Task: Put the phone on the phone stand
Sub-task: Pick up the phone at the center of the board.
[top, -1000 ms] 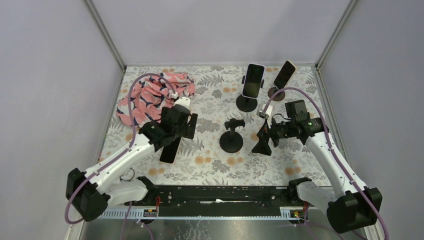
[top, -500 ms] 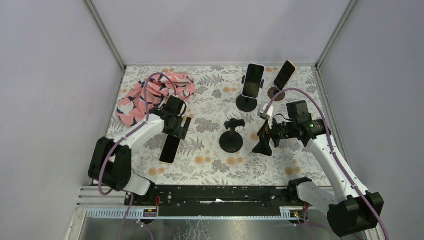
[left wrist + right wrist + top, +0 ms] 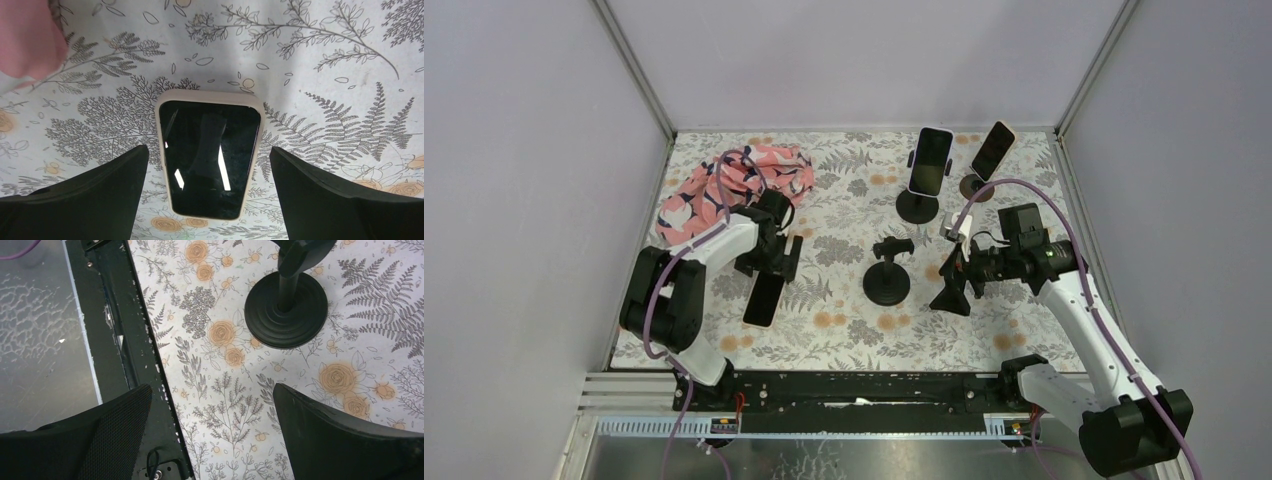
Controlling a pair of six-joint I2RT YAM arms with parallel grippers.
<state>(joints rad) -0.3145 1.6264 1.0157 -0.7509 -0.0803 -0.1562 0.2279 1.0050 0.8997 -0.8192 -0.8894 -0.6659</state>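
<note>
A phone [image 3: 762, 300] with a pale case lies screen up on the floral mat; in the left wrist view it [image 3: 209, 152] lies between my fingers. My left gripper [image 3: 770, 270] hovers over its far end, open and not touching it [image 3: 209, 200]. The empty black phone stand [image 3: 887, 272] stands mid-mat, and its round base [image 3: 286, 307] shows in the right wrist view. My right gripper [image 3: 950, 288] is open and empty just right of that stand [image 3: 210, 435].
Two more stands at the back hold phones [image 3: 930, 162] [image 3: 992, 150]. A pink patterned cloth [image 3: 729, 185] lies at the back left, its edge [image 3: 27, 40] near the phone. A black rail [image 3: 135, 365] runs along the mat's near edge.
My left arm has swung and folded back toward the left, and its gripper has come down over the phone's far end. The phone and right arm have hardly moved.
</note>
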